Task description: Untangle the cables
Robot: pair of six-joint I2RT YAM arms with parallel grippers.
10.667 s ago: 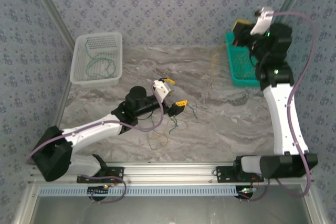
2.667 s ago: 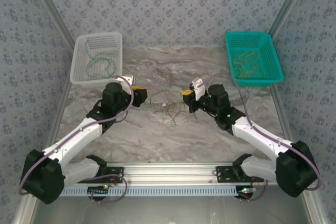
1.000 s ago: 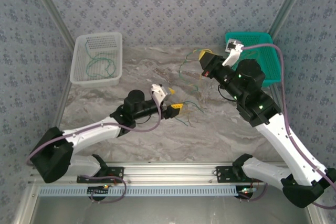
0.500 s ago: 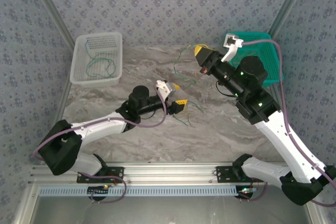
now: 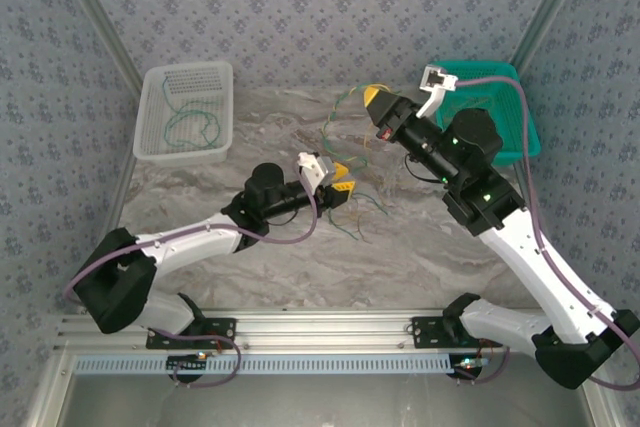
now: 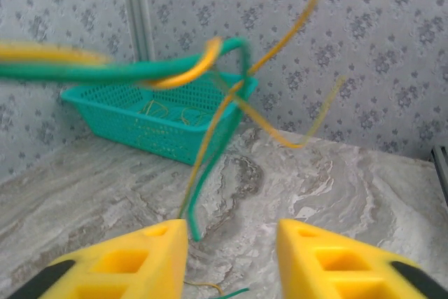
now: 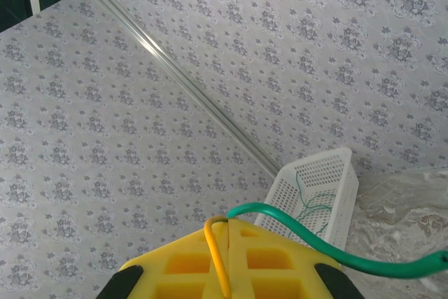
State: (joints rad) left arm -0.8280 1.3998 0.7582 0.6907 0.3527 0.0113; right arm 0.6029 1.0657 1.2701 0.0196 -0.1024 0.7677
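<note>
My right gripper point(image 5: 372, 97) is raised over the back of the table, shut on a yellow cable point(image 7: 218, 257) and a green cable point(image 7: 336, 246). Their tangled strands point(image 5: 327, 133) hang down from it toward the marble. In the left wrist view the green cable point(image 6: 105, 73) and yellow cable point(image 6: 210, 131) dangle just ahead of my left gripper point(image 6: 231, 232). Its yellow fingers point(image 6: 140, 260) stand apart, and the green end hangs by the left one. My left gripper point(image 5: 342, 185) sits low beneath the hanging strands. More green strands point(image 5: 358, 219) lie on the table.
A white basket point(image 5: 190, 156) at the back left holds a green cable point(image 5: 190, 125). A teal basket point(image 5: 525, 122) with yellowish wires stands at the back right, partly behind my right arm. Patterned walls close in the back and sides.
My right gripper carried the cables slightly left and toward the back. My left gripper moved right under the hanging strands and its jaws narrowed.
</note>
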